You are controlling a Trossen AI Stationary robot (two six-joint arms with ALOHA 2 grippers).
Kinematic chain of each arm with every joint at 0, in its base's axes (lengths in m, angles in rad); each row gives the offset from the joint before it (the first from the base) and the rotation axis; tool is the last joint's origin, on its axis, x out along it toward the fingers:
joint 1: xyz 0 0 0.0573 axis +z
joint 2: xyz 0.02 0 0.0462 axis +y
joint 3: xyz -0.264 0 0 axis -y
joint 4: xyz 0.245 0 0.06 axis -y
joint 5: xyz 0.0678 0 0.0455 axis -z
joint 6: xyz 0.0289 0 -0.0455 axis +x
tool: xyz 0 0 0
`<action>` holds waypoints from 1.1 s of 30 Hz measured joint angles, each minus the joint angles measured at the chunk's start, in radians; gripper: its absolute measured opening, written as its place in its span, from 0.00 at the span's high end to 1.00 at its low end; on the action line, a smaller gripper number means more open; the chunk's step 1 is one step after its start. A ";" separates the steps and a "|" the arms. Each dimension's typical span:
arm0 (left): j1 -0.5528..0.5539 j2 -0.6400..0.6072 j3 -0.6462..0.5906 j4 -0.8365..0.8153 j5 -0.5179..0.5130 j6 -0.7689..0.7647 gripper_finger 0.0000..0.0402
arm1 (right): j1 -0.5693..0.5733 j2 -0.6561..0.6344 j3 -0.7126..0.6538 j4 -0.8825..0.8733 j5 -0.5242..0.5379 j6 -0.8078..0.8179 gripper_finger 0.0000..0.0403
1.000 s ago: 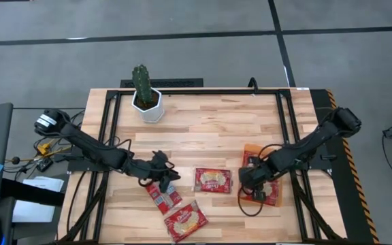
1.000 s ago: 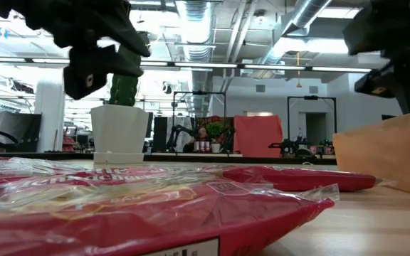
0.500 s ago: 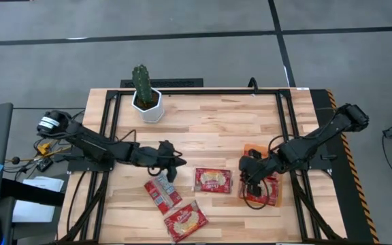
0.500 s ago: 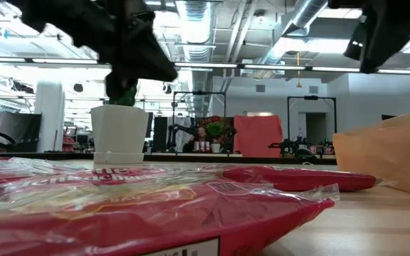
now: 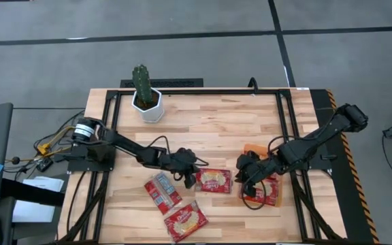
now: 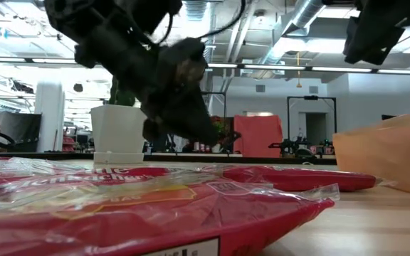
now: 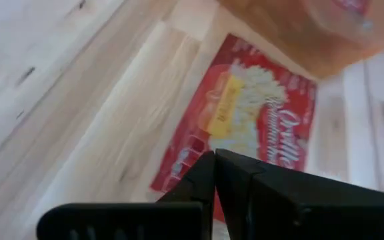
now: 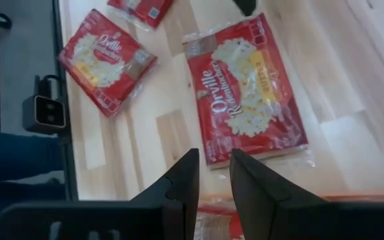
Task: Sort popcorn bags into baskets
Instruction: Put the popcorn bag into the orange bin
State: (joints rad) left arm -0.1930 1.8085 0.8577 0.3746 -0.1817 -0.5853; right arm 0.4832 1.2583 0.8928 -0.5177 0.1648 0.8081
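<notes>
Three red popcorn bags lie flat on the wooden table: one in the middle (image 5: 213, 180), two nearer the front left (image 5: 162, 192) (image 5: 184, 221). The orange basket (image 5: 254, 150) sits to the right with a red packet (image 5: 272, 192) in it. My left gripper (image 5: 190, 175) is shut and hovers slanting down over the middle bag's (image 7: 252, 120) left edge, its tips (image 7: 215, 163) clear of the table in the low view (image 6: 201, 135). My right gripper (image 5: 246, 170) hangs above the basket's left end, slightly open (image 8: 212, 170), nothing between its fingers.
A white pot with a cactus (image 5: 147, 102) stands at the far left of the table. Black frame rails (image 5: 107, 136) (image 5: 284, 122) run along both sides. Bare wood lies between the pot and the bags. A cable loop (image 5: 250, 203) hangs by the basket.
My left gripper has swept toward the table's right edge, from over the front-left bag to the middle bag, sinking and rolling as it went, and its fingers have come together. My right gripper has risen a little above the basket and turned.
</notes>
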 joint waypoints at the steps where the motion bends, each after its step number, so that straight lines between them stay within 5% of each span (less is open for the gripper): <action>1: 0.006 0.007 0.000 -0.006 0.012 0.002 1.00 | 0.004 0.000 0.000 0.001 0.002 0.005 0.73; 17: 0.034 0.073 -0.020 -0.049 0.073 -0.010 1.00 | 0.000 0.000 0.000 0.002 0.135 0.029 0.73; 23: 0.040 0.055 -0.019 -0.214 -0.038 -0.109 1.00 | -0.008 0.000 0.000 0.002 0.138 0.026 0.73; 33: 0.051 0.030 -0.018 -0.351 -0.060 -0.246 1.00 | -0.008 0.022 0.000 0.002 0.211 0.006 0.73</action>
State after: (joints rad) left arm -0.1421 1.8385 0.8401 0.0238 -0.2417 -0.8316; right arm 0.4748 1.2803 0.8932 -0.5161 0.3754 0.8139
